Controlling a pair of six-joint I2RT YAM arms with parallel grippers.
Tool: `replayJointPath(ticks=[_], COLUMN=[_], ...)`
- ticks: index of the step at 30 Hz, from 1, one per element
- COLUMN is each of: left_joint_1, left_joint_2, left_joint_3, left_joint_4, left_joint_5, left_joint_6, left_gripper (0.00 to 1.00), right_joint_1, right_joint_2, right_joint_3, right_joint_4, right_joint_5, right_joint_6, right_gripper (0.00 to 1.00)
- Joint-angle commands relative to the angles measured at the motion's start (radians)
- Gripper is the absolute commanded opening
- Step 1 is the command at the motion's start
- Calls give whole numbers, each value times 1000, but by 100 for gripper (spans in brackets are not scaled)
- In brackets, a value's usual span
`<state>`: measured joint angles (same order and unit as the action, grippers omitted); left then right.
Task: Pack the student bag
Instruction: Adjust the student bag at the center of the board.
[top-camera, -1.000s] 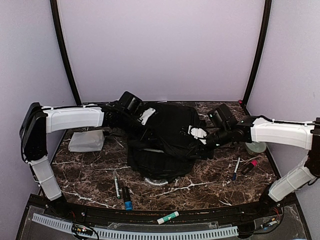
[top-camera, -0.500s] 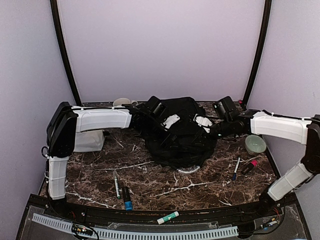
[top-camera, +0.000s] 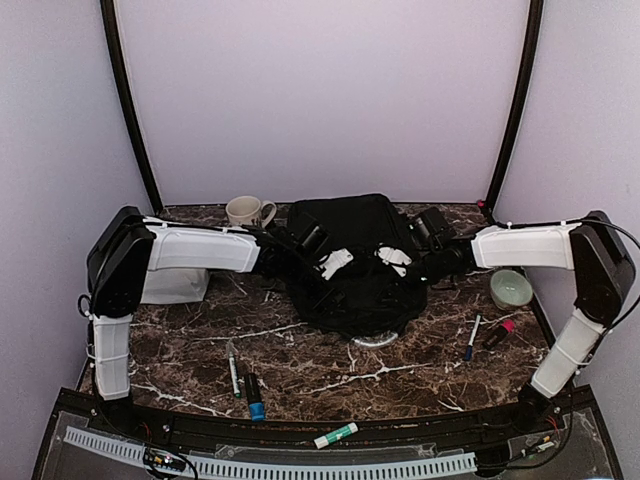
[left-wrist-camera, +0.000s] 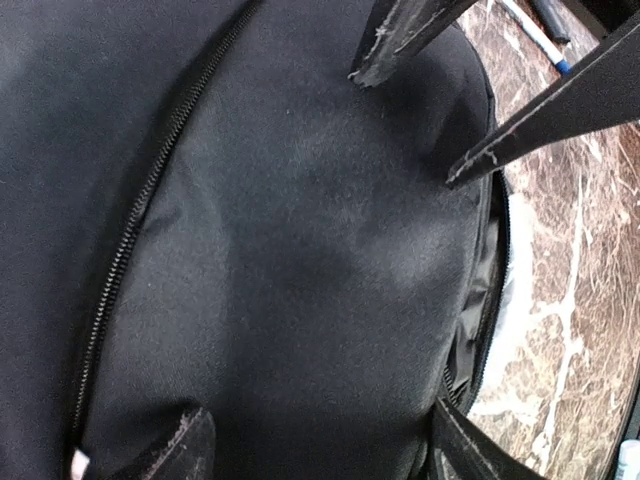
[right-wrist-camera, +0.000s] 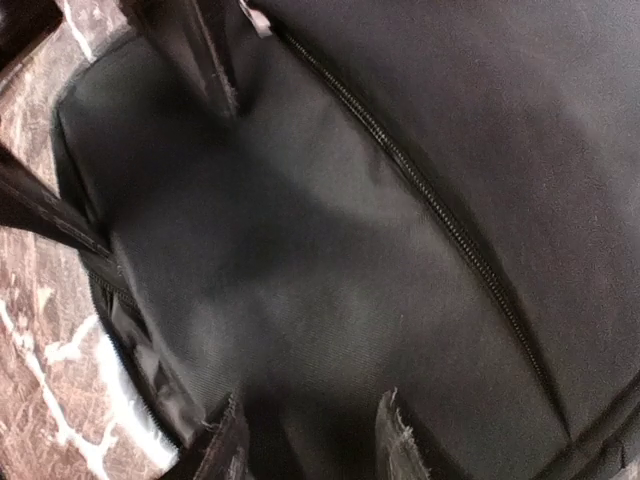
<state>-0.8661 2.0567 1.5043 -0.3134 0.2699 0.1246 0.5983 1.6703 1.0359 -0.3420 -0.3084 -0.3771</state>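
Black student bag (top-camera: 350, 225) touched by wide-open left claw (top-camera: 337, 263) and right claw (top-camera: 395, 257).

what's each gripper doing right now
left gripper: jaws open, holding nothing, poised at the student bag.
right gripper: jaws partly apart against the bag; cannot tell if it grips.

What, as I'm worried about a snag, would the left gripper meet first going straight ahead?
Probably the black backpack, its fabric right ahead of the left gripper; the right gripper sits beyond, depth unclear.
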Motion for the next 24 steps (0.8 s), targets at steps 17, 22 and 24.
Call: replayJointPath(ticks=[17,22,24], left_joint_1=[74,94,136], left_joint_2=[-350,-395,-428], left_joint_3=[-61,-92,-133], left_joint_4=[-80,-177,-163], left_joint_5=[90,42,-16], left_joint_6=[-134,-159,-223], left_gripper=[72,72,72], right_joint_1=[1,0,1], right_joint_2=[-242,-164,-142], right_joint_3=[-54,-45,-43], right_joint_4=[-100,-67,-73], right_joint_5=[-217,-171,-186], right_joint_6=[-144,-111,-105], right_gripper=[48,46,45])
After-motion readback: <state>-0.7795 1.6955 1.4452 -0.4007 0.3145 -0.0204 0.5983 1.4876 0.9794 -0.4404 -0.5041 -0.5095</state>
